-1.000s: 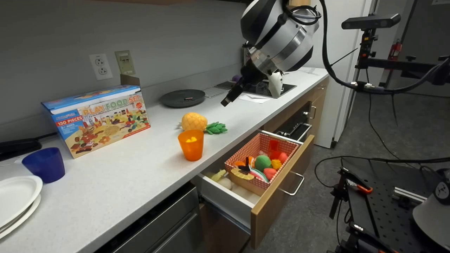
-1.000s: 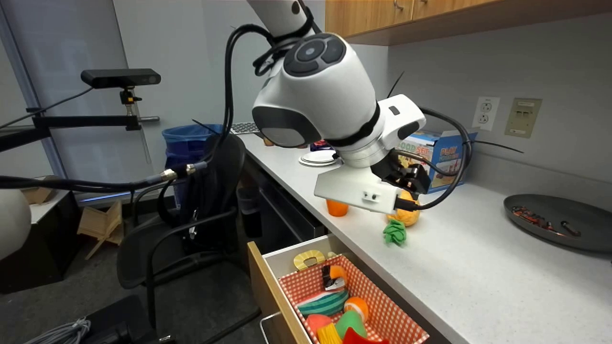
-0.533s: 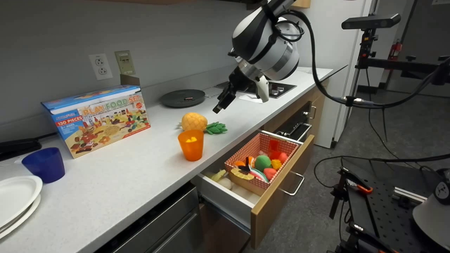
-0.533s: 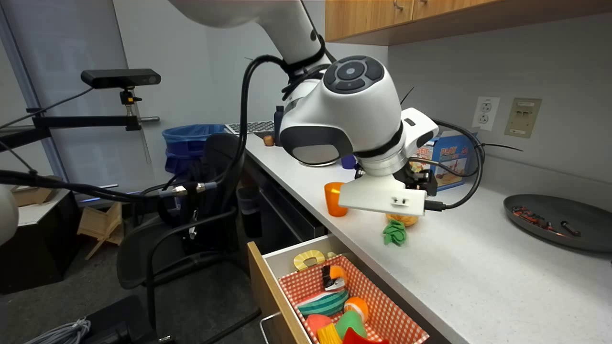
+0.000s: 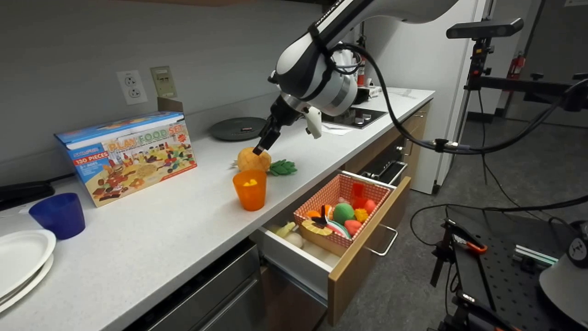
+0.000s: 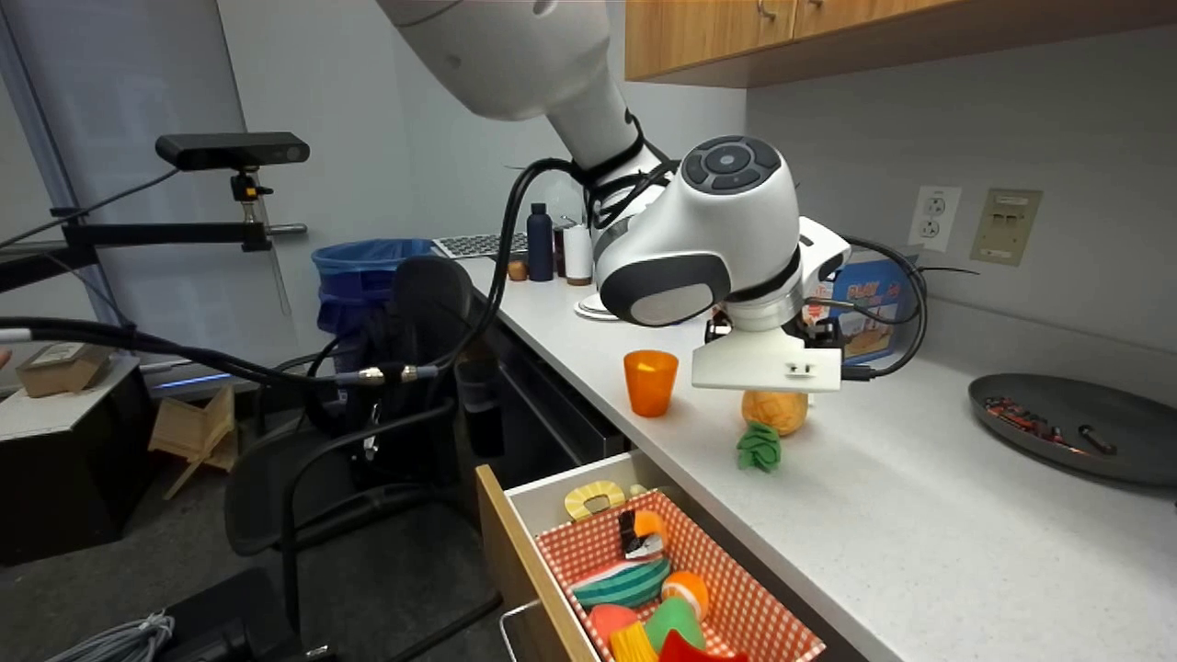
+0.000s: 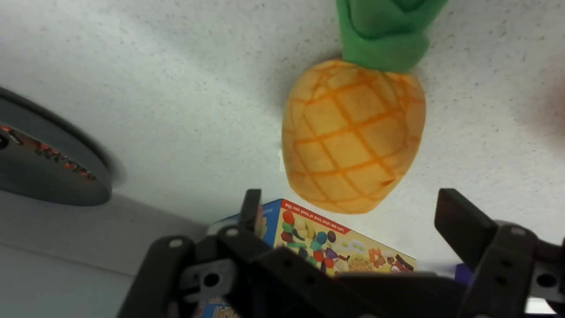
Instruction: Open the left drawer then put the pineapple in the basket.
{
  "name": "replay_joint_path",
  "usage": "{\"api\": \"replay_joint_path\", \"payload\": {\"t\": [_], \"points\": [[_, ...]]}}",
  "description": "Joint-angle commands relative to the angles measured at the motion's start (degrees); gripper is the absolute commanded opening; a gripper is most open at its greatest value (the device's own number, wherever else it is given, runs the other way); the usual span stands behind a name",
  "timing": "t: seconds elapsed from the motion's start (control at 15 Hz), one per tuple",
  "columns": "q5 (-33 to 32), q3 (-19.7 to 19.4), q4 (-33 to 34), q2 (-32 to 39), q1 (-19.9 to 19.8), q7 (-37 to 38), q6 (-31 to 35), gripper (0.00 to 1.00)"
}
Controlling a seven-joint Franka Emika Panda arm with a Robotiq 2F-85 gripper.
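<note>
The left drawer [image 5: 356, 276] is open, with its wood front and silver handle out from the counter; it also shows in an exterior view [image 6: 524, 547]. A red-checked basket [image 5: 321, 195] with toy food sits inside it, also in an exterior view [image 6: 726, 588]. The yellow-orange pineapple [image 5: 248, 162] with green leaves lies on the counter behind the orange cup. My gripper [image 5: 260, 149] is above the pineapple, tilted down. In the wrist view the gripper [image 7: 351, 196] is open and empty, its fingers wide apart, with the pineapple [image 7: 353, 137] beyond the fingertips, leaves away from me.
The orange cup [image 5: 250, 191] stands close to the pineapple, near the counter edge. A play food box [image 5: 138, 158] stands by the wall. A dark pan [image 5: 238, 128] lies behind. A blue cup [image 5: 59, 217] and white plates [image 5: 23, 250] are at the counter's near end.
My gripper has moved across the counter and lower, from beyond the pineapple to above it. The drawer, basket, pineapple and cup have not moved.
</note>
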Motion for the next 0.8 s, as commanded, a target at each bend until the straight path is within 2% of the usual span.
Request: {"api": "replay_joint_path", "payload": {"t": [0.0, 0.4, 0.73], "points": [[-4.0, -6.2, 8.8, 5.3, 6.7, 4.3, -4.1, 1.00], [-5.9, -11.7, 15.6, 9.7, 10.9, 7.8, -8.1, 1.00], [-4.9, -13.7, 15.0, 9.9, 11.9, 9.0, -8.5, 1.00]]}}
